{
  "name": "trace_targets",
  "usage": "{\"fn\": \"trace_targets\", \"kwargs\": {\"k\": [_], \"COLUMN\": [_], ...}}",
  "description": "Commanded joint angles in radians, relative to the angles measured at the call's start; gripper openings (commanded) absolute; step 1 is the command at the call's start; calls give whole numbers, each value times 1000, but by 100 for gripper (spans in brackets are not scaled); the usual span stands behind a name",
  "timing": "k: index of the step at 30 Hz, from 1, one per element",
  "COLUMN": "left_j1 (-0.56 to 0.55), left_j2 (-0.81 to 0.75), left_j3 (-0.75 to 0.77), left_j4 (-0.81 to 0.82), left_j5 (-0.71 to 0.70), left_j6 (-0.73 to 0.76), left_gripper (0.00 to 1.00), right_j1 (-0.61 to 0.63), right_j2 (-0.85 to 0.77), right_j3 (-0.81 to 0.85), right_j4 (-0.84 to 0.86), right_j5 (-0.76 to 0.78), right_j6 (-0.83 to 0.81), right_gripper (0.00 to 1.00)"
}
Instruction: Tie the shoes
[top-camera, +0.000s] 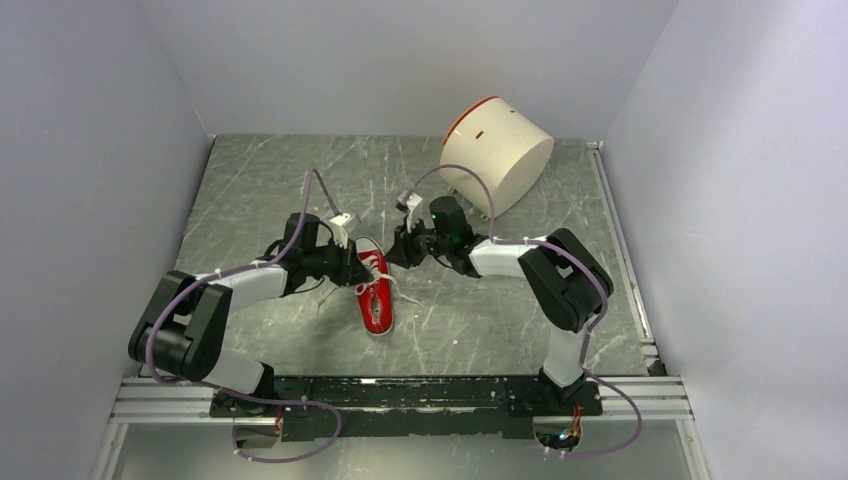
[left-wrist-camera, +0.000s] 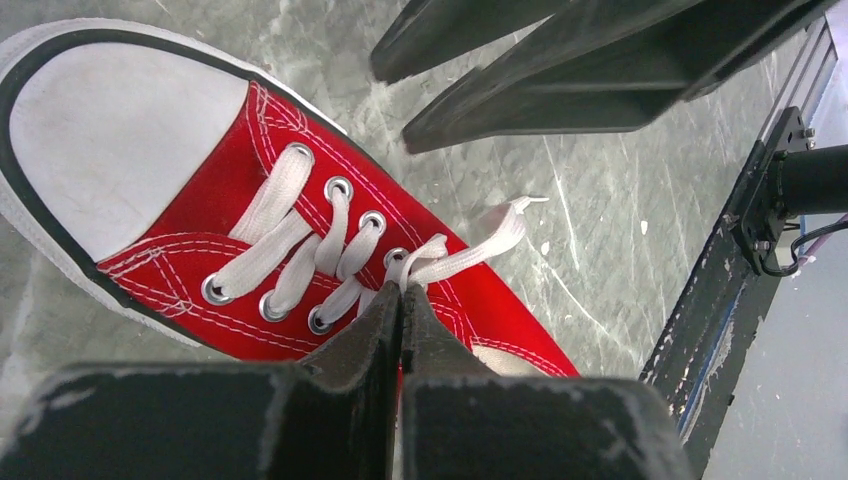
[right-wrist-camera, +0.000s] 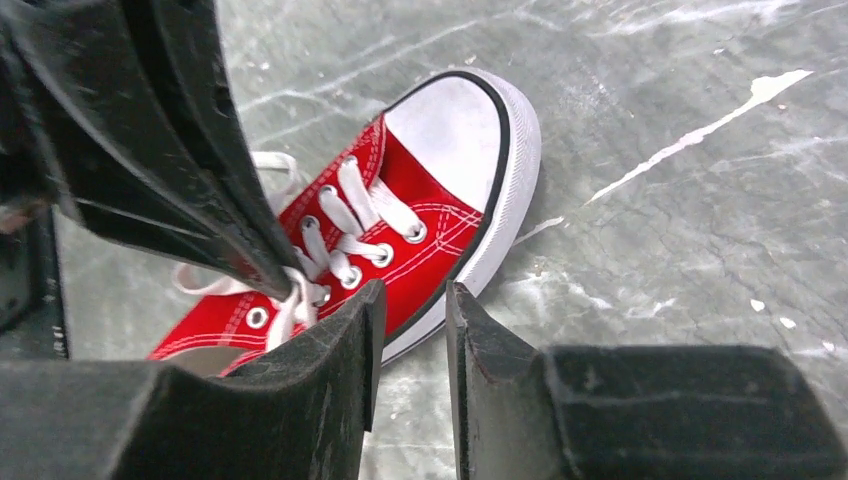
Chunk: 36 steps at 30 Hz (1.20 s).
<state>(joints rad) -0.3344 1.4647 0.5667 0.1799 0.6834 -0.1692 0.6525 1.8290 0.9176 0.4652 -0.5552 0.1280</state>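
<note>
L hand: matte black, scuffed wedge fingers, clenched tip to tip right at the white lace by the top eyelets; whether the lace is pinched can't be told. R hand: closing, a narrow bare gap betw. its rough-edged fingers, just beside the sole. The red canvas sneaker sits mid-surface betw. both hands, toe away from the arm bases, w/ white rubber toe cap, flat woven laces, metal eyelets. Surface: grey, marbled, scratched. Wrist views give stitching and a loose lace end; only the top view shows a cream cylinder, reddish rim, at the rear, well apart.
</note>
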Motion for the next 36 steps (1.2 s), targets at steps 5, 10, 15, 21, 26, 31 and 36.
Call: {"fn": "trace_targets", "kwargs": {"k": [5, 10, 15, 21, 26, 31, 36], "left_j1": [11, 12, 11, 12, 12, 11, 11], "left_j2": [-14, -3, 5, 12, 35, 47, 62], "left_j3": [44, 64, 75, 78, 87, 94, 93], "left_j4": [-70, -84, -78, -67, -81, -94, -80], "left_j5": [22, 25, 27, 30, 36, 42, 72], "left_j6": [92, 114, 113, 112, 112, 111, 101], "left_gripper": [5, 5, 5, 5, 5, 5, 5], "right_j1": [25, 40, 51, 55, 62, 71, 80], "right_j2": [86, 95, 91, 58, 69, 92, 106], "right_j3": [61, 51, 32, -16, -38, -49, -43], "right_j4": [3, 7, -11, 36, 118, 185, 204], "right_j5": [-101, -142, -168, -190, -218, -212, -191], "right_j6": [-145, -145, -153, -103, -27, 35, 45], "right_gripper": [20, 18, 17, 17, 18, 20, 20]}}
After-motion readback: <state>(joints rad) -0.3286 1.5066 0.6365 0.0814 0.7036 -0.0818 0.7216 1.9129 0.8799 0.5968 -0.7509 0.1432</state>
